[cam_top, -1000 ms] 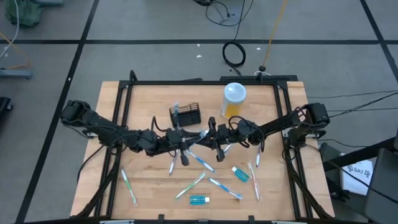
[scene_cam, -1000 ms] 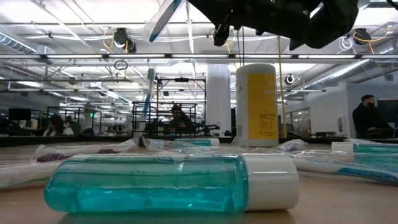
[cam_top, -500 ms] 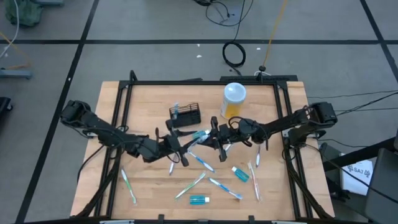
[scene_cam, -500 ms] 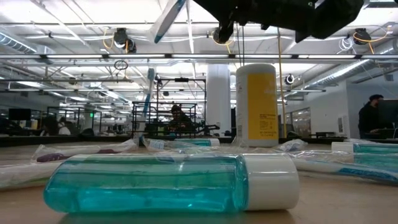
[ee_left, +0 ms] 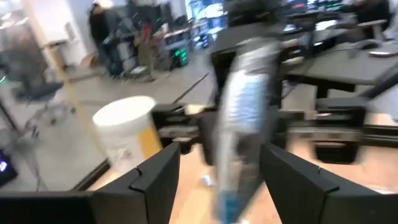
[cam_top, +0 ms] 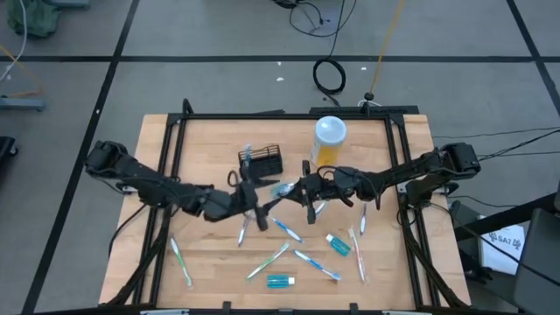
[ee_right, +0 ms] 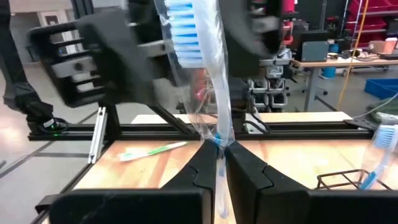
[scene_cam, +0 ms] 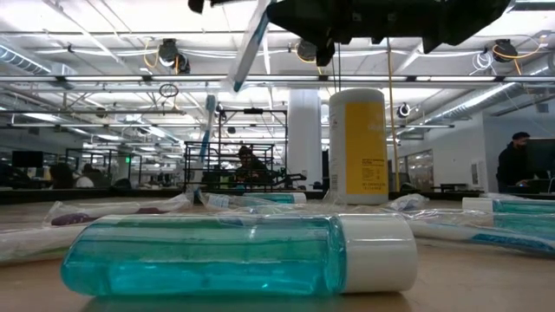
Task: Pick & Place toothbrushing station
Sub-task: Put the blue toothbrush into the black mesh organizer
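A toothbrush in a clear wrapper [ee_right: 200,37], with blue bristles, hangs in the air over the table's middle [cam_top: 282,189]. My right gripper [ee_right: 217,158] is shut on it, reaching in from the table's right [cam_top: 301,190]. My left gripper [ee_left: 221,171] faces it from the left [cam_top: 252,196], open. Its fingers stand on either side of the brush [ee_left: 241,118] and I see no touch. The black slatted station [cam_top: 262,163] stands just beyond on the table, with one toothbrush [ee_right: 378,149] upright in it. My right gripper pinches the wrapped toothbrush by its handle [ee_right: 217,142] between its two fingers, wrapper and all. The fingers come level from the table's right and lie across the brush. The brush is lifted clear of the table and stands tilted, its bristle end up.
A white-lidded container with a yellow label stands at the far middle, right of the station. Several wrapped toothbrushes [cam_top: 179,261] and small teal bottles [scene_cam: 234,256] lie on the near half of the table. Black frame rails [cam_top: 166,175] run along the sides.
My left gripper has opened and let go of the wrapped toothbrush, which now hangs from my right gripper alone. The brush has swung a little more upright. Both wrists have tipped slightly.
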Motion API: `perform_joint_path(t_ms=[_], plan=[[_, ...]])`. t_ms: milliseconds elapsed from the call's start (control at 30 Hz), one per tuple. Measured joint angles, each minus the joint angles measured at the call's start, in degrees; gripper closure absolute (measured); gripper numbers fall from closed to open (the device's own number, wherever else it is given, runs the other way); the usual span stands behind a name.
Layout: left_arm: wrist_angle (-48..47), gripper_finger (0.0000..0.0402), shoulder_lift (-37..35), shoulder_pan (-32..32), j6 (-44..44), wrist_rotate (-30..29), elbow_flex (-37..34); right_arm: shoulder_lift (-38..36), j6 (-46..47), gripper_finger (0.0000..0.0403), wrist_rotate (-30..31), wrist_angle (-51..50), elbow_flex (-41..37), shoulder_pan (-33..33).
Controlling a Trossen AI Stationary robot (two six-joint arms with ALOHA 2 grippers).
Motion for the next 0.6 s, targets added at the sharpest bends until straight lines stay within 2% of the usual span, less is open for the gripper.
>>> perform_joint_path(t_ms=[100, 267, 600], plan=[[-0.12, 0.0175, 0.0, 2.22, -0.85, 1.94, 0.0, 0.0, -0.09, 0.039, 0.02, 0.11, 0.0, 0.09], [-0.15, 0.0192, 0.0, 5.3, -1.33, 15.2, 0.0, 0.02, -0.11, 0.039, -0.04, -0.46, 0.0, 0.02], [-7.08, 0.0281, 0.0, 6.08, -2.34, 15.13, -0.04, 0.04, -0.07, 0.039, -0.01, -3.15, -0.02, -0.49]])
